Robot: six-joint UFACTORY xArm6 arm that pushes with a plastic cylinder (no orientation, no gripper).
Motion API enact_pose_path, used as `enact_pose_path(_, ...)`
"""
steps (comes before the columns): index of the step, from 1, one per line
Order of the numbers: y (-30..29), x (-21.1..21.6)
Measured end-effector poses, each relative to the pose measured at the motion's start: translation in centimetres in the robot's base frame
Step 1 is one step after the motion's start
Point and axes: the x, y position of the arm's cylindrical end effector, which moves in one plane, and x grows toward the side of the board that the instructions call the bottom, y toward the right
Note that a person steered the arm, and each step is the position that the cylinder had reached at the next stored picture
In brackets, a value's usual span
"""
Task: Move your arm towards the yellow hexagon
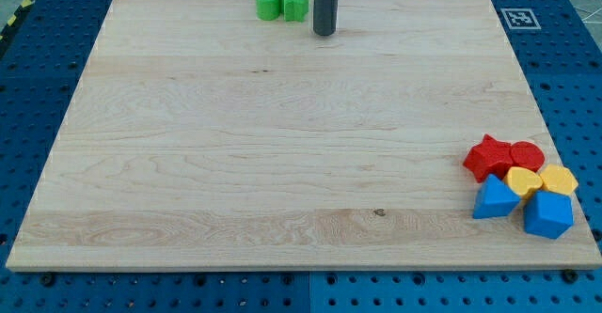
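The yellow hexagon lies at the board's right edge near the view's bottom, in a cluster with a yellow rounded block, a red star, a red round block, a blue triangular block and a blue block. My tip stands near the view's top, centre, far up and left of the hexagon. It is just right of a green star and a green round block.
The wooden board lies on a blue perforated table. A black and white marker tag sits off the board's top right corner.
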Motion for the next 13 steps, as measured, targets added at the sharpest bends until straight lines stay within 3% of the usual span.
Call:
enact_pose_path(6, 4.1, 1.2)
enact_pose_path(8, 7.1, 4.0)
enact_pose_path(13, 23.4, 11.0)
